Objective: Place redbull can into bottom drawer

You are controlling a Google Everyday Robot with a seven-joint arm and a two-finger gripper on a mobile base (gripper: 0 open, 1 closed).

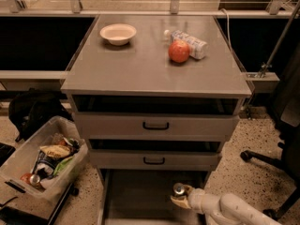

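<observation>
Bottom drawer: you see the bottom drawer pulled out at the foot of the cabinet. Its flat grey floor is bare on the left and in the middle.
Redbull can: the redbull can stands upright over the right part of that drawer's floor, its shiny top facing up. You cannot tell whether its base touches the floor.
Gripper: your gripper reaches in from the lower right, low over the drawer. Its pale fingers are closed around the can's body, just below the top.
Arm: the white arm runs off the lower right corner.
Upper drawers: the top drawer and the middle drawer each show a black handle. Both fronts sit a little forward, with a dark gap above each.
Bin: a clear plastic bin sits on the floor to the left. It holds crumpled snack packets and a few small items too muddled to name.
Cabinet top: on the grey cabinet top you have a pale bowl, empty as far as you can see, at the back left. A red fruit touches a plastic bottle lying on its side at the back right.
Room: the floor is speckled. A black bag lies behind the bin, and a chair base stands to the right.
</observation>
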